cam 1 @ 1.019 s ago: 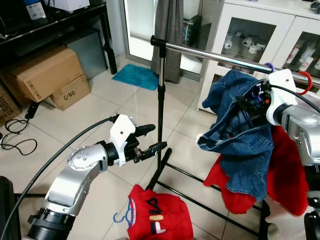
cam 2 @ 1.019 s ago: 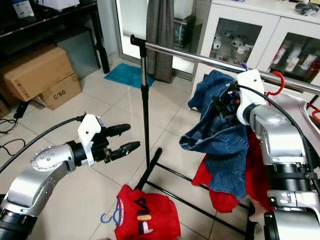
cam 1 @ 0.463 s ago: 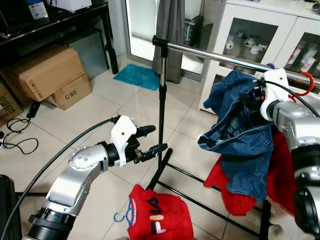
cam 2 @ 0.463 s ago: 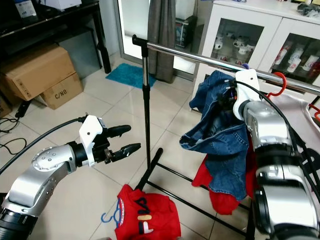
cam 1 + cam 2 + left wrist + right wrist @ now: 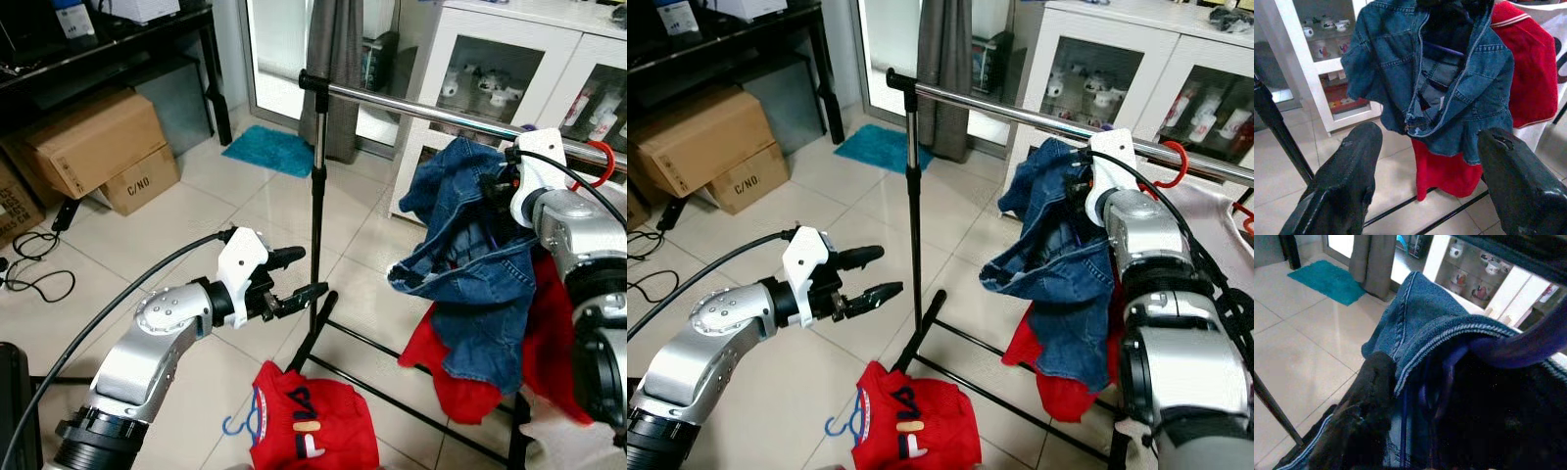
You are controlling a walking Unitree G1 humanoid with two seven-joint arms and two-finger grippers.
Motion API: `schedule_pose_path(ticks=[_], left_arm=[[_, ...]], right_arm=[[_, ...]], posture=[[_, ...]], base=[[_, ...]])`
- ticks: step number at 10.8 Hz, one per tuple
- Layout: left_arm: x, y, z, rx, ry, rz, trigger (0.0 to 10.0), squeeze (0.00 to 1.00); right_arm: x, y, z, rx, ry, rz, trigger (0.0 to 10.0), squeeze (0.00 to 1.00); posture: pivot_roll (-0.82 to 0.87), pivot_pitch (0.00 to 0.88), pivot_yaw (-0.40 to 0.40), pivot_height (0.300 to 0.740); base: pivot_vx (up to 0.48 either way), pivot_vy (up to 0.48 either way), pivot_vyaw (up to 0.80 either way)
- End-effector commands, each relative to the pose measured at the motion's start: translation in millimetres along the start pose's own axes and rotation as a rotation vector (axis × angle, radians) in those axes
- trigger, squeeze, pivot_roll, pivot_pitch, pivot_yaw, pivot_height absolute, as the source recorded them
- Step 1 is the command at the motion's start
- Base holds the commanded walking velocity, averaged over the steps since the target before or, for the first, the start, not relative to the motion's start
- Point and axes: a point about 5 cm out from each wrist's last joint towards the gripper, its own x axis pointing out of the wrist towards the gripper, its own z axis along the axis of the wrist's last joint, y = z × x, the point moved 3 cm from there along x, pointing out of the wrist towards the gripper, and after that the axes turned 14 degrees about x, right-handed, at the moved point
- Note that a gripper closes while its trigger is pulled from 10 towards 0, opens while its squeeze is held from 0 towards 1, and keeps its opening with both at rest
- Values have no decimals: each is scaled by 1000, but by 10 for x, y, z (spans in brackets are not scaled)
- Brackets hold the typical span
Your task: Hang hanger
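Two pieces of writing can be read. The red garment [image 5: 313, 421] lying on the floor tiles below the left gripper [image 5: 297, 274] bears "FILA" in mostly dark navy letters, and the smaller of the two cardboard boxes [image 5: 137, 179] stacked at the wall is stamped "C/NO."; the larger box [image 5: 83, 142] sits on top of it.

The right gripper [image 5: 1080, 191] is raised to the chrome rail [image 5: 421, 111] of the garment rack and is buried in the collar of a denim jacket [image 5: 470, 264]. In the right wrist view a purple hanger [image 5: 1528, 340] arches across just ahead of the black fingers [image 5: 1371, 396], inside the denim collar; its long axis runs roughly along the rail, and its hook tip shows as a purple nub [image 5: 527, 127] over the rail beside the wrist. Whether the jaws are closed on the hanger cannot be told, because cloth covers them.

The left gripper hovers in the air beside the rack's black upright pole [image 5: 315, 215], its jaws spread wide and holding nothing. The jacket lies well beyond its fingertips, as the left wrist view shows between the two fingers [image 5: 1347, 166].

Four hangers can be counted: the purple one, two red hooks [image 5: 600, 162] on the rail past the right wrist, and a blue hanger [image 5: 245, 421] in the fallen FILA garment. Another red garment [image 5: 558, 343] hangs behind the jacket.
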Motion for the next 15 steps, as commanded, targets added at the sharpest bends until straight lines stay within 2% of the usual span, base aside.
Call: schedule_pose_path(ticks=[1, 2, 3, 4, 5, 6, 7, 9, 10, 11, 12, 15], left_arm=[[9, 22, 25, 25, 2, -8, 10000, 0], [1, 26, 23, 26, 5, -9, 10000, 0], [-6, 26, 23, 27, 6, -9, 10000, 0], [-11, 30, 22, 27, 6, -8, 10000, 0], [-15, 37, 21, 27, 6, -6, 10000, 0], [-14, 42, 23, 27, 5, -9, 10000, 0], [-8, 41, 24, 28, 5, -15, 10000, 0], [20, 39, 32, 33, 3, -28, 10000, 0], [22, 40, 33, 35, 2, -30, 10000, 0], [25, 32, 29, 35, 3, -35, 10000, 0], [24, 34, 28, 37, 4, -35, 10000, 0], [23, 30, 26, 41, 7, -35, 10000, 0]], right_arm=[[-1, -32, 58, 3, -13, -13, 0, 0], [9, -20, 53, -10, 0, 5, 784, 0], [11, 10, 75, -20, -3, 44, 4706, 0], [1, 31, 92, -24, -12, 96, 10000, 0], [-26, 2, 96, 8, -23, 133, 10000, 769], [-64, -60, 107, -8, -29, 160, 10000, 1000], [-82, -92, 114, -21, -30, 174, 10000, 1000], [-157, -242, 119, -111, -14, 198, 10000, 1000], [-182, -257, 113, -144, 3, 229, 10000, 878], [-191, -255, 89, -183, 24, 246, 10000, 0], [-188, -255, 75, -199, 30, 242, 10000, 0], [-182, -281, -2, -357, 78, 215, 10000, 0]], posture=[[-36, 5, -10, 740], [-32, 7, -11, 740], [-31, 7, -12, 740], [-30, 8, -12, 740], [-32, 10, -6, 740], [-37, 13, 6, 740], [-39, 15, 11, 740], [-42, 17, 15, 740], [-43, 19, 18, 740], [-43, 19, 18, 740], [-41, 19, 17, 740], [-38, 20, 10, 740]], base=[[0, 0, 0], [0, 0, 0], [0, 0, 0], [0, 0, 0], [0, 0, 0], [0, 0, 0], [0, 0, 0], [0, 0, 0], [0, 0, 0], [0, 0, 0], [0, 0, 0], [0, 0, 0]])
